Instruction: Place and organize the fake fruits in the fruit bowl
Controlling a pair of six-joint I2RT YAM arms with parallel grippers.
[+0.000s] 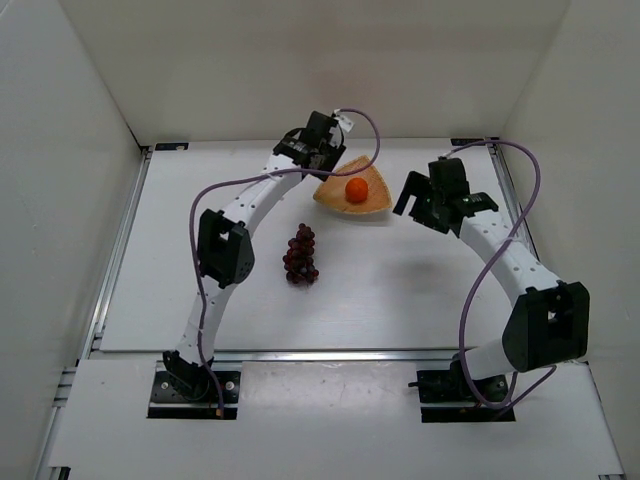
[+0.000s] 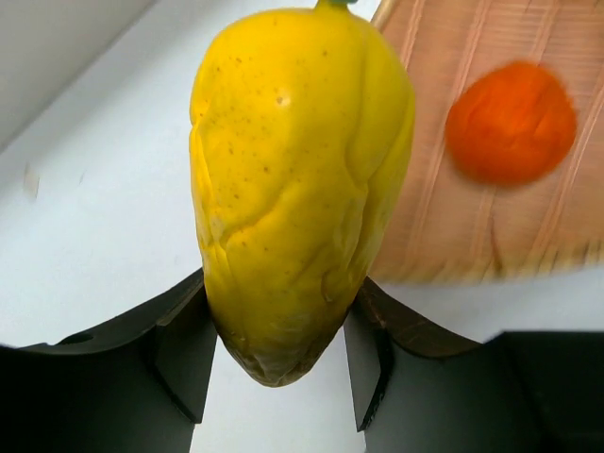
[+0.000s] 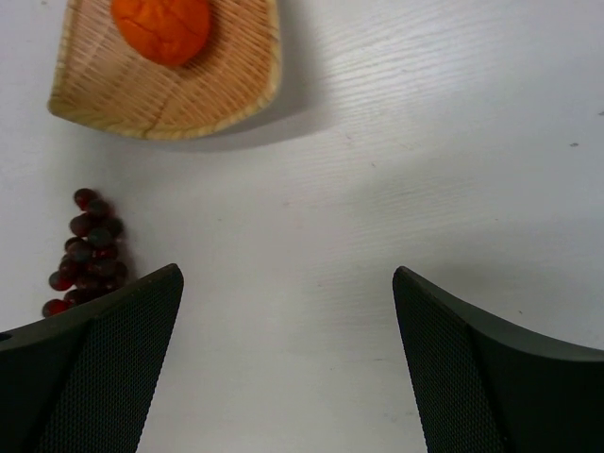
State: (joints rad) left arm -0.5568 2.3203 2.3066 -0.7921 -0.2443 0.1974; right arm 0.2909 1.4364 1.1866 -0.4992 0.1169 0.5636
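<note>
Left claw [image 2: 278, 351] clamping yellow pepper [image 2: 297, 179] (near fruit bowl [image 2: 444, 226]), right claw [image 3: 288, 363] spread wide

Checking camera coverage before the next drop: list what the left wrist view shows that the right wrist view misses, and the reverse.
Only the left wrist view: the yellow fruit clamped in the left gripper. Only the right wrist view: the grape bunch lying on the table outside the dish, and the right gripper, open and empty. Both: the fruit bowl with the orange in it.
</note>
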